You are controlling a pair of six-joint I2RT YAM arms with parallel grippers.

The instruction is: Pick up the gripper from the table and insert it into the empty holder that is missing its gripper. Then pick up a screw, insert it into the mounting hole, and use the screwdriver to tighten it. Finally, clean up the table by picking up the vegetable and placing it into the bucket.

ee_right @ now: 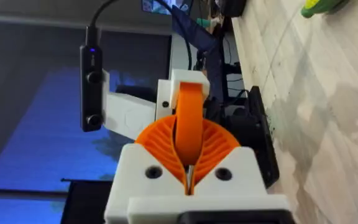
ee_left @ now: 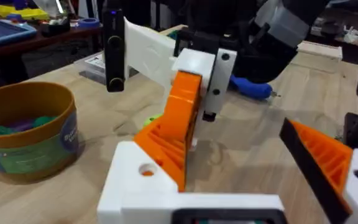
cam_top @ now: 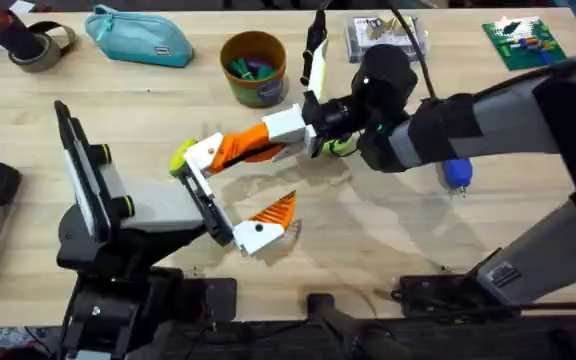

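Pinching the gripper (cam_top: 243, 147) finger by its white base in my closed right pincer (cam_top: 308, 125), I point its tip ahead at the holder (cam_top: 200, 155) that my left arm steadies for insertion.

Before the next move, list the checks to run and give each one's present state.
1. Right claw shut on the finger: ok.
2. Finger's end meets the holder: ok.
3. Finger fully seated in the holder: cannot tell.
4. Screwdriver lying free on the table: ok.
5. Vegetable in the bucket: not ok, it lies on the table beside the holder.
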